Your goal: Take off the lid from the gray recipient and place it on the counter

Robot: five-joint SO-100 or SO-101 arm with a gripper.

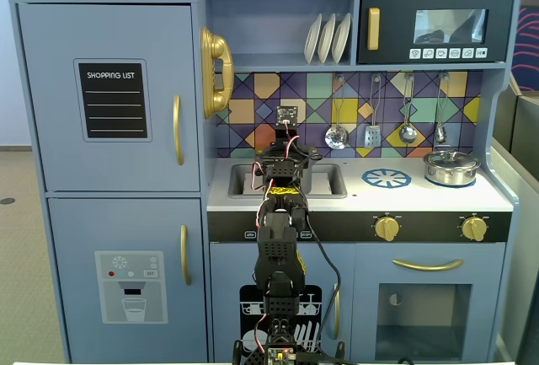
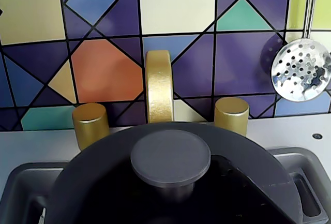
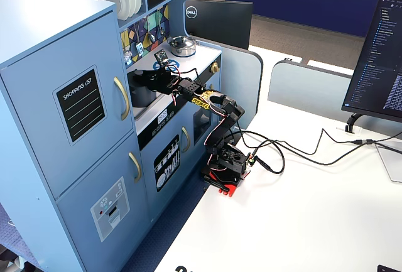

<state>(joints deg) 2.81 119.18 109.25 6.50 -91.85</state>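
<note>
Though the lid (image 2: 170,157) fills the wrist view, the end effector's jaws stay hidden; grip cannot be judged.

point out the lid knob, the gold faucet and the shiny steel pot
lid knob (image 2: 170,157), wrist view, flat top
gold faucet (image 2: 159,87), wrist view, front of the spout
shiny steel pot (image 1: 451,169), a fixed view, side wall

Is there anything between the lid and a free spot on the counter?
Nothing visible blocks it. The lid sits at the sink, below the gold faucet. To the right in a fixed view, the counter is bare up to the printed burner; the shiny steel pot stands farther right.
</note>
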